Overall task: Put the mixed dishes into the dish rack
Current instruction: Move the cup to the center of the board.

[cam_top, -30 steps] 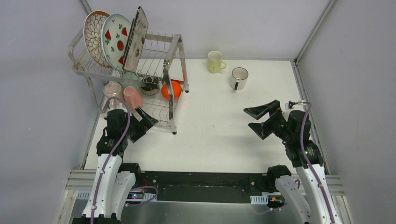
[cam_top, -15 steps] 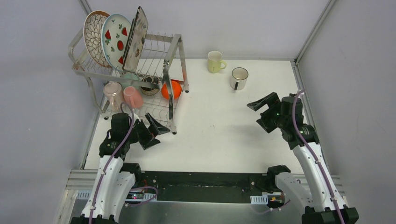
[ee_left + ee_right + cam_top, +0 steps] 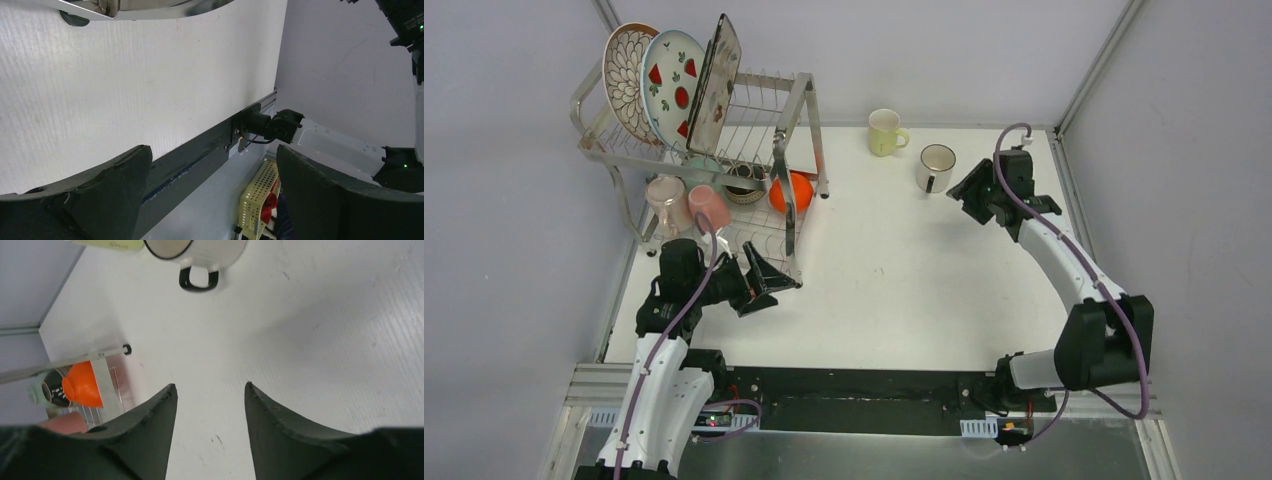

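The right hand (image 3: 969, 195), parted and empty, hangs just beside the white black-handled ceramic mug (image 3: 935, 166) at upper right — handle (image 3: 199, 279) seemingly facing it, so drop over the mug, not sideways.

Table (image 3: 894, 285), bearing dish rack (image 3: 792, 105), yellow mug (image 3: 884, 131), white mug (image 3: 935, 166)

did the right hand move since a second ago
Yes. The right hand has moved across the table toward its far edge, ending just right of the white mug, which stayed put.
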`<state>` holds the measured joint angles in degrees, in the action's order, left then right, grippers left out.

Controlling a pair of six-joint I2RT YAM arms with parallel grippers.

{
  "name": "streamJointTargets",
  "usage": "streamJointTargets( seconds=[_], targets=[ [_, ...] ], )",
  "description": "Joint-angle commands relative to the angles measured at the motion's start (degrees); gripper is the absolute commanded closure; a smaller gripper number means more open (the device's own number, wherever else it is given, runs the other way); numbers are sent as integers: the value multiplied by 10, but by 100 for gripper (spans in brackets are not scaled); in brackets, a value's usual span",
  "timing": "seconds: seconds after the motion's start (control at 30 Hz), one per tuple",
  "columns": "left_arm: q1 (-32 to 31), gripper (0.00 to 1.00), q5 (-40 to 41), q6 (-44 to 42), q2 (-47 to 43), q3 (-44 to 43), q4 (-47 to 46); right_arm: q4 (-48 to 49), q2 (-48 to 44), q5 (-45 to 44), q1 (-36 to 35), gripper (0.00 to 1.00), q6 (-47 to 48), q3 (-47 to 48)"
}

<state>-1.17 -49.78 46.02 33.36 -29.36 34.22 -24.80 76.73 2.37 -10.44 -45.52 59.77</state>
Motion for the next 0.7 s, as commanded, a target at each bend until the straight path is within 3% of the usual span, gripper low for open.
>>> streamJointTargets(
  seconds=[0.0, 0.2, 0.67],
  targets=[
    [-3, 1, -6, -13, -15, -26, -10, 81, 63, -56, 6, 49, 56, 59],
    [-3, 1, 27, -27, -27, -44, 21, 122, 154, -63, 17, 49, 85, 114],
    [-3, 6, -45, -54, -10, -93, 23, 129, 333, -6, 49, 49, 94, 262]
  ],
)
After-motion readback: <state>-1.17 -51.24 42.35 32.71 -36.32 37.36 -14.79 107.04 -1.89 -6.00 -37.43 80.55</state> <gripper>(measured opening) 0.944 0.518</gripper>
